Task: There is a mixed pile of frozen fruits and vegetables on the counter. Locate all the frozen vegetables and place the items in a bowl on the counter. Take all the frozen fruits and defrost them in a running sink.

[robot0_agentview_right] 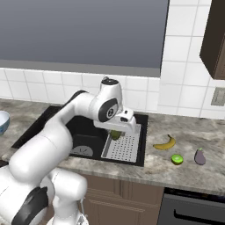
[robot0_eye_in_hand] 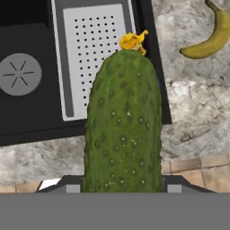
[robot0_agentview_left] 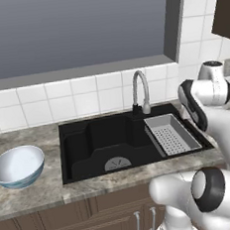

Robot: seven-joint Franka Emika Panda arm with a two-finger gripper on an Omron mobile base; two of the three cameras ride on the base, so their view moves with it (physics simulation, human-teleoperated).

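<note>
My gripper point(robot0_agentview_right: 117, 131) is shut on the dark green cucumber point(robot0_eye_in_hand: 123, 134), a frozen vegetable. The gripper point(robot0_eye_in_hand: 122, 187) holds its lower end, and its yellow-flowered tip points away from the hand. It hangs over the grey perforated tray point(robot0_agentview_right: 123, 147) at the right side of the black sink point(robot0_agentview_right: 83, 132). On the counter point(robot0_agentview_right: 184, 136) right of the sink lie the yellow banana point(robot0_agentview_right: 165, 143), the round lime point(robot0_agentview_right: 177, 159) and the grey-purple eggplant point(robot0_agentview_right: 200, 156). The pale blue bowl point(robot0_agentview_left: 17, 166) stands on the counter left of the sink point(robot0_agentview_left: 105, 143).
A curved chrome faucet point(robot0_agentview_left: 140, 92) rises behind the sink, beside the tray point(robot0_agentview_left: 171, 134). The round drain point(robot0_eye_in_hand: 19, 74) lies in the basin floor. A tiled wall and a window ledge run behind. A dark upper cabinet point(robot0_agentview_right: 215, 39) hangs at the far right.
</note>
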